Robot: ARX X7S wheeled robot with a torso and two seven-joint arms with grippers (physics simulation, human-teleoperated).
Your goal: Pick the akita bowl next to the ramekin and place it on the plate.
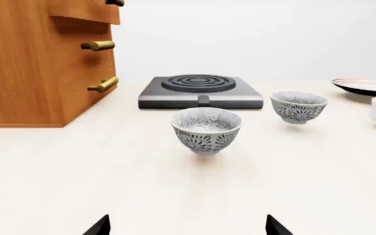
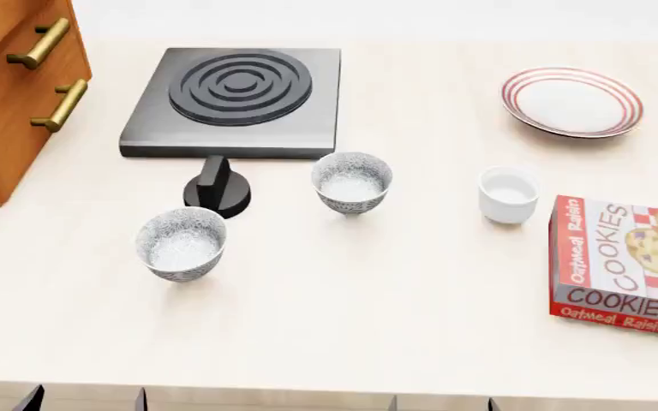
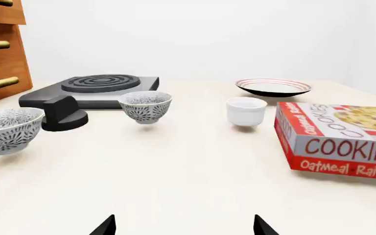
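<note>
So the akita bowl [image 2: 352, 181] that mattered was the one near the middle of the worktop [image 2: 341, 308], just in front of the hotplate [image 2: 236, 101], with the ramekin [image 2: 507, 195] close on one side. Its lookalike, the second bowl [image 2: 182, 244], sat further off by the black knob [image 2: 219, 188]. The plate [image 2: 572, 101] was well beyond the ramekin, and a cookie box [image 2: 624, 264] lay beside it.

The bowl looked like glazed ceramic, so I'd guess rigid, smooth, a bit slippery and chippable. Pinching the rim wall, one finger inside and one outside, seemed safest.

Both arms were low at the near edge, aimed level across the worktop. The left end effector [image 1: 186, 226] and right end effector [image 3: 182, 225] were both spread wide and empty.
</note>
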